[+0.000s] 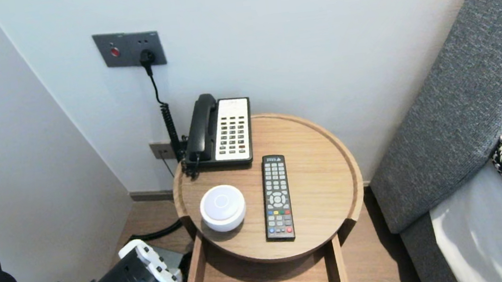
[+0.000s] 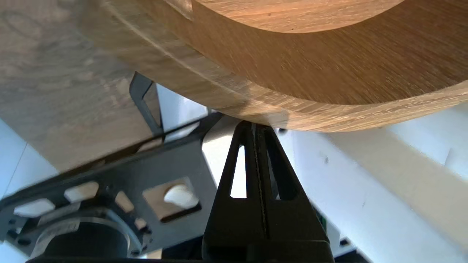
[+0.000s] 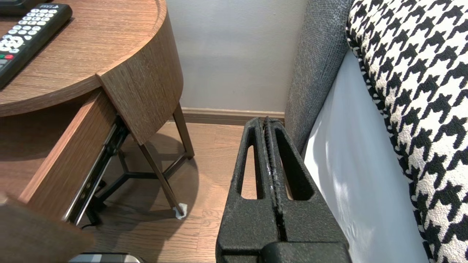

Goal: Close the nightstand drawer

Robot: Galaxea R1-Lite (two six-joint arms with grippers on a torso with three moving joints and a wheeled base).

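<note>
Under table rim (image 2: 329, 109), left jaws clenched, perhaps touching, right jaws clenched by sofa (image 3: 314, 73), wrist views only

One telephone (image 1: 219, 132), one remote (image 1: 277, 198), one speaker (image 1: 222, 207), one table (image 1: 316, 171).

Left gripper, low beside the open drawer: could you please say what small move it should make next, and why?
Probably ease the left gripper a little back from the table before raising it. Its fingers are shut and their tips sit close under the round top's edge, beside the open drawer. Whether they touch it I cannot tell. The right gripper is parked by the bed.
</note>
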